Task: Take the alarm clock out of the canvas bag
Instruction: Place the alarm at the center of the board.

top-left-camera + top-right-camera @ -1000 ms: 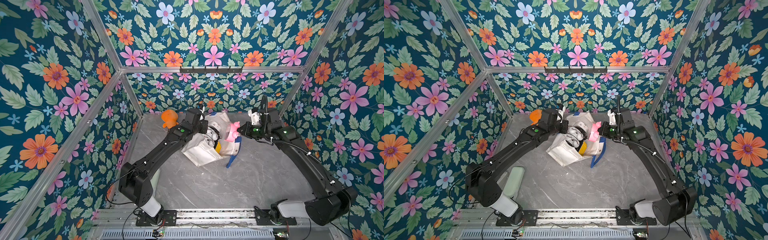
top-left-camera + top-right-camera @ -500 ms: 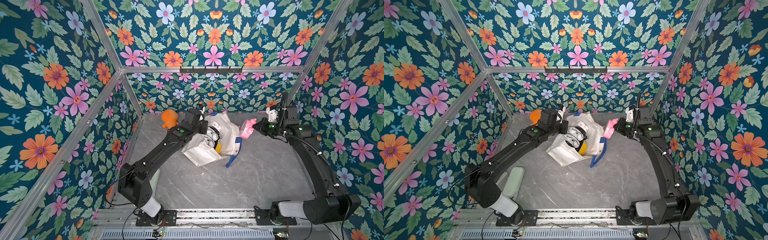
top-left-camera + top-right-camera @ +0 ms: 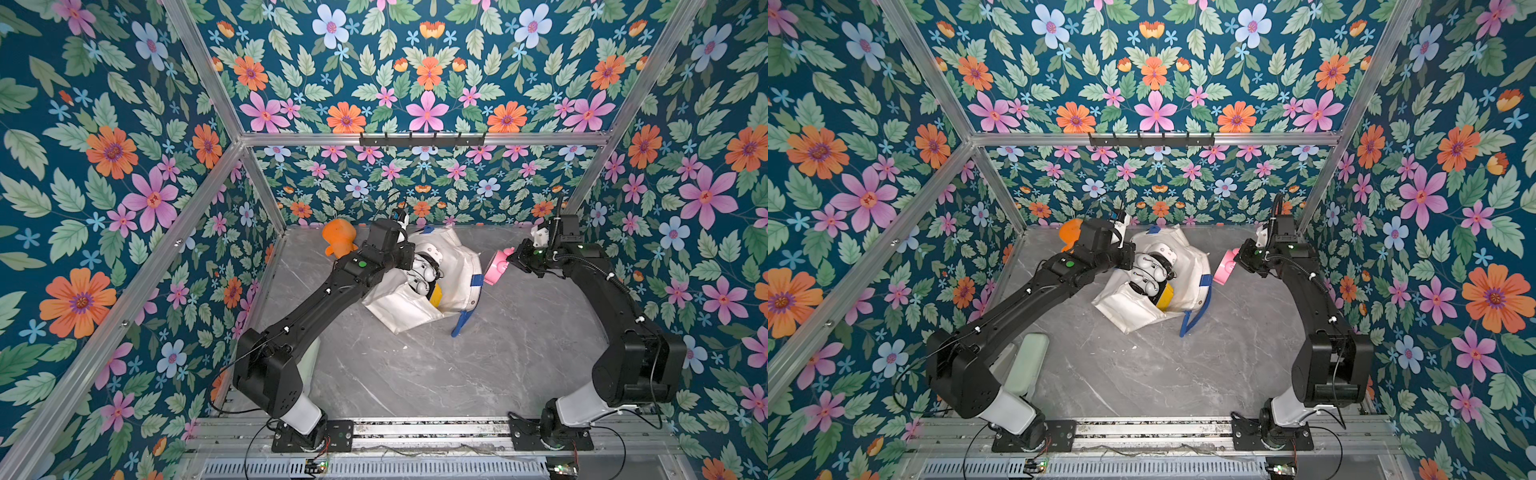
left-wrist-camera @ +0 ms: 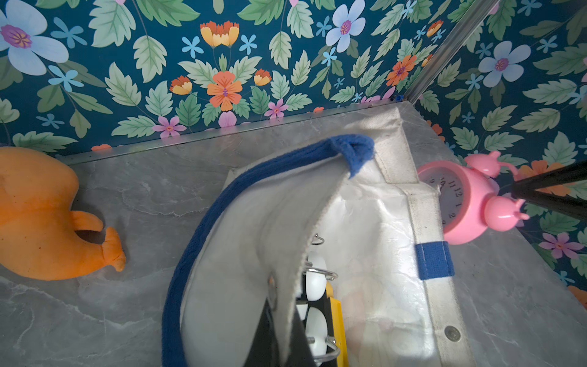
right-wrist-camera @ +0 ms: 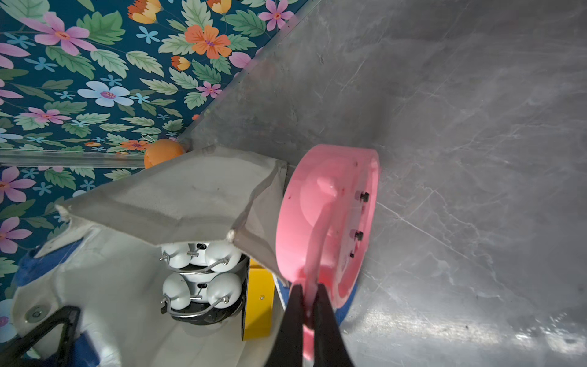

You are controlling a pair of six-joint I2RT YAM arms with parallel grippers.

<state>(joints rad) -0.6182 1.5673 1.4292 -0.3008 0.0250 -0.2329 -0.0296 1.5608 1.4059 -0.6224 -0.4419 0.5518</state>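
The pink alarm clock (image 3: 496, 268) (image 3: 1225, 268) hangs just right of the canvas bag (image 3: 453, 266), outside its mouth. My right gripper (image 3: 513, 259) (image 5: 309, 298) is shut on the thin handle between the clock's two bells; the right wrist view shows the clock's (image 5: 330, 206) back. The white bag (image 3: 1187, 266) stands upright on the grey table, mouth open. My left gripper (image 3: 413, 262) (image 4: 279, 317) is shut on the bag's (image 4: 254, 222) upper rim and holds it up. In the left wrist view the clock's face (image 4: 457, 197) shows beyond the rim.
Two white twin-bell clocks (image 5: 200, 270) and a yellow block (image 5: 259, 302) lie inside the bag. An orange plush toy (image 3: 338, 243) sits at the back left. A blue handle loop (image 3: 463, 320) trails in front of the bag. Flowered walls stand close behind and beside.
My right gripper has carried the pink clock to the right, from over the bag's mouth to clear of its rim. The left arm and the bag have stayed put.
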